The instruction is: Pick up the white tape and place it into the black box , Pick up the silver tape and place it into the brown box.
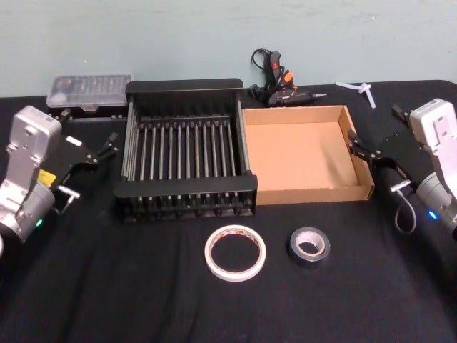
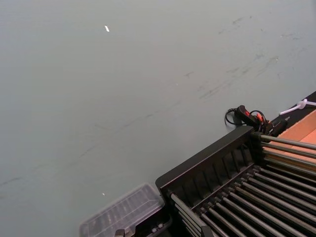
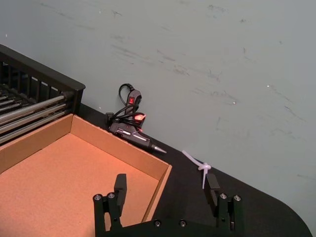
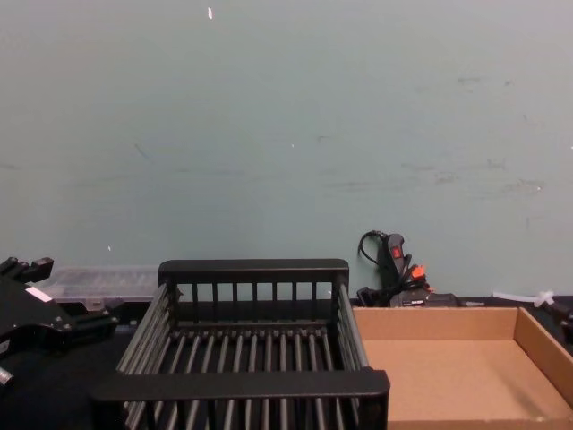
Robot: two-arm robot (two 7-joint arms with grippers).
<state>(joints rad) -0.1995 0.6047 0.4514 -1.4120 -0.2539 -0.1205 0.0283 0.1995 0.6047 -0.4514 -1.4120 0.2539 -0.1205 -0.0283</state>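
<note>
Both tapes lie on the black counter (image 1: pixel 107 300), nothing picked. The white tape (image 1: pixel 235 252) lies flat on the near side, just in front of the black box (image 1: pixel 187 150), below its right half. The silver tape (image 1: pixel 309 246) lies flat just right of it — the two are near each other but apart, and it sits in front of the brown box (image 1: pixel 307 154).

The black box and brown box stand side by side and touch along their shared wall, crate on the left, cardboard tray on the right. Neither holds anything; slatted floor and plain cardboard floor both show bare.

The left claw (image 1: pixel 108 147) hangs at the left, just beside the crate's left wall, fingers spread wide and holding nothing. The right claw (image 1: pixel 360 146) sits at the tray's far right corner — in the right wrist view (image 3: pixel 167 190) its fingers are spread wide, one over the tray's inside, the other outside the wall, gripping nothing.

Behind the boxes: a clear plastic case (image 1: pixel 90 91) at the far left next to the crate's back corner, a black glue gun (image 1: pixel 280 87) with coiled cord behind the tray, and a white plastic piece (image 1: pixel 359 89) farther right, all against the pale green wall (image 4: pixel 286 125).
</note>
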